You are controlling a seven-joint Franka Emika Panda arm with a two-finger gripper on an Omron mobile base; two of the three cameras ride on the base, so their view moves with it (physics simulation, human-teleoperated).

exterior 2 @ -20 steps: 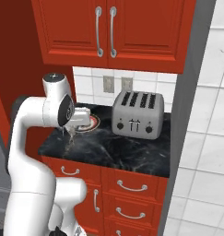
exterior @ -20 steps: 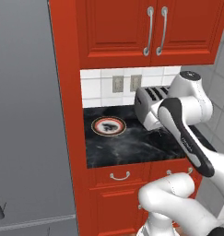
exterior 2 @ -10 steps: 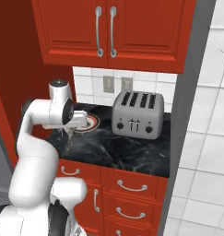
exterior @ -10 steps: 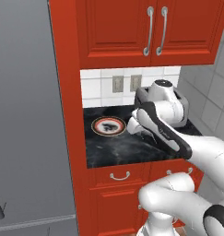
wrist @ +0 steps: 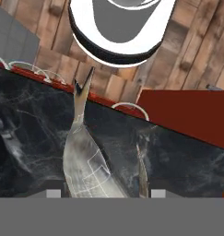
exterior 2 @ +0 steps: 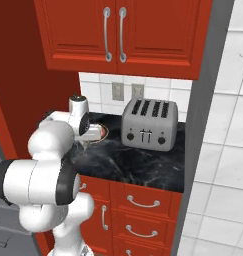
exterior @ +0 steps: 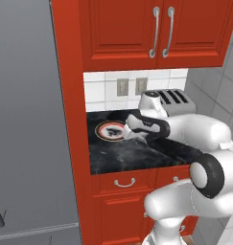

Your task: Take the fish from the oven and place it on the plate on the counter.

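The grey-brown fish (wrist: pixel 85 159) hangs between my fingertips in the hand view, tail pointing away from the hand. My gripper (wrist: pixel 105 193) is shut on it. In the left base view the gripper (exterior: pixel 133 130) is low over the black counter (exterior: pixel 132 155), just right of the red-rimmed plate (exterior: pixel 111 130). The right base view has the plate (exterior 2: pixel 101 133) partly hidden behind my gripper. The oven is out of view.
A steel toaster (exterior 2: pixel 149 127) stands at the back of the counter, right of the plate. Red wall cabinets (exterior: pixel 151 33) hang above and red drawers (exterior 2: pixel 143 202) sit below. A tall grey panel (exterior: pixel 27 119) bounds the left side.
The arm has swung left across the counter, from in front of the toaster to beside the plate, with the fish still held.
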